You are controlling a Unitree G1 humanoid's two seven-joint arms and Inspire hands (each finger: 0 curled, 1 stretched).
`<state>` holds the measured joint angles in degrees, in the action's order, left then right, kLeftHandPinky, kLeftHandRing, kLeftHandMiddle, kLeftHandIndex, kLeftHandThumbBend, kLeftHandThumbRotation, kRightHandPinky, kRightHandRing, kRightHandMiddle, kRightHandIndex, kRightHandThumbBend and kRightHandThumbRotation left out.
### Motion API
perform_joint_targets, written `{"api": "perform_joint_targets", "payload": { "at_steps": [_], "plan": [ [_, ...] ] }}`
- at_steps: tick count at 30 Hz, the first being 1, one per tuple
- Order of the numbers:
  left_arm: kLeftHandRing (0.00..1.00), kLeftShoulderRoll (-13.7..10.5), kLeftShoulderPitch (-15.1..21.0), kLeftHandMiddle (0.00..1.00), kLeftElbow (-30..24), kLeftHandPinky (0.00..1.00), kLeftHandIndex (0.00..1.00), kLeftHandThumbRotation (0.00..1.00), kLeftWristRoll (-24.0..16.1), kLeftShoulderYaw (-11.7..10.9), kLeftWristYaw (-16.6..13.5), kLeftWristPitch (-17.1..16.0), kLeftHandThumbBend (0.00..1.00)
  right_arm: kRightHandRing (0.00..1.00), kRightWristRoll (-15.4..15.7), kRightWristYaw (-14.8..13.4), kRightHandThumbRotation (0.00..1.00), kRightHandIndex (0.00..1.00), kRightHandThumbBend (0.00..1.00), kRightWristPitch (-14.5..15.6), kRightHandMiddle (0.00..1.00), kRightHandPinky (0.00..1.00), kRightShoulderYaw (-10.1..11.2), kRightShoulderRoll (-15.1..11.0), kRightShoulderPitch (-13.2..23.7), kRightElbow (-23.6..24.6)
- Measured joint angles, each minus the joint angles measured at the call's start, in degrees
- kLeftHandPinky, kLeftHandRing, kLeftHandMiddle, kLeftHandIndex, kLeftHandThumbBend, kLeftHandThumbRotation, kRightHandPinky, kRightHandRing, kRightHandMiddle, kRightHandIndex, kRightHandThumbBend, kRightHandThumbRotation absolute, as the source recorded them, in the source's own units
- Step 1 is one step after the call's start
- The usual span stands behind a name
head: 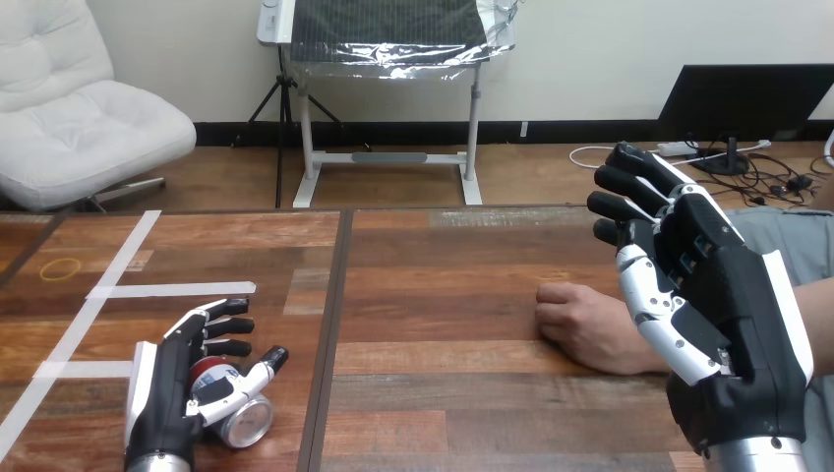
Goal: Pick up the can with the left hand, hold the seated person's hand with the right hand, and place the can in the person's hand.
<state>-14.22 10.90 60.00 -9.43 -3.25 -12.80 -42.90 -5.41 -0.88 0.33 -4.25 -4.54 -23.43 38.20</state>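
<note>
Lying on its side on the wooden table point(462, 393), toward the near left corner: a red-and-silver drink can point(228, 405), silver end turned toward the camera and a little to the right. Tucked against the palm of the left hand point(162, 388), itself set on edge just left of the can. Fingers stretched forward past the can's far end, only slightly bent, not wrapped round it. Thumb laid along the can's upper right side, touching it. Loose and open rather than clamped, with the can down on the tabletop.

On the can's body, a red band with a patch of pale print, too small to read.

Over at the right, raised large in the foreground: the right hand point(713, 315), fingers held together and bent, curling to the left. In front of the person's wrist from this angle; contact impossible to tell. Just left of it, the person's hand point(580, 323), a loose fist resting on the wood, well apart from the can.

Also on the table's left part: strips of white tape point(172, 290) and, farther back, a small yellow rubber band point(61, 267).
</note>
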Motion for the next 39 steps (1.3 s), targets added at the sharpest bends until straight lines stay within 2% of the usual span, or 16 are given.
{"api": "perform_joint_targets", "payload": {
  "at_steps": [23, 29, 30, 35, 39],
  "plan": [
    [0.63, 1.23, 0.00, 0.68, 0.00, 0.55, 0.72, 0.14, 1.02, -0.03, 1.46, 0.10, 0.63, 0.80, -0.31, 0.00, 0.00, 0.80, 0.01, 0.06, 0.80, 0.78, 0.26, 0.00, 0.00, 0.00],
    [0.71, 1.26, 0.00, 0.74, -0.15, 0.66, 0.76, 0.22, 1.05, 0.05, 1.88, 0.21, 0.67, 0.80, -0.31, -0.04, 0.00, 0.80, 0.02, 0.48, 0.80, 0.78, 0.26, 0.01, 0.00, 0.01],
    [0.76, 1.21, -0.01, 0.78, -0.24, 0.72, 0.79, 0.26, 1.04, 0.07, 2.15, 0.32, 0.70, 0.80, -0.31, -0.05, 0.00, 0.80, 0.02, 0.59, 0.80, 0.78, 0.26, 0.01, 0.00, 0.01],
    [0.84, 0.70, -0.03, 0.85, -0.74, 0.82, 0.86, 0.36, 0.79, 0.33, 4.12, 0.95, 0.77, 0.80, -0.29, -0.06, 0.00, 0.80, 0.02, 0.82, 0.80, 0.78, 0.25, 0.01, 0.00, 0.01],
    [0.91, -0.14, -0.04, 0.92, -1.89, 0.90, 0.94, 0.46, 0.40, 0.52, 5.96, 2.35, 0.87, 0.80, -0.28, -0.06, 0.00, 0.80, 0.02, 0.82, 0.80, 0.78, 0.24, 0.02, 0.00, 0.01]
  ]
}}
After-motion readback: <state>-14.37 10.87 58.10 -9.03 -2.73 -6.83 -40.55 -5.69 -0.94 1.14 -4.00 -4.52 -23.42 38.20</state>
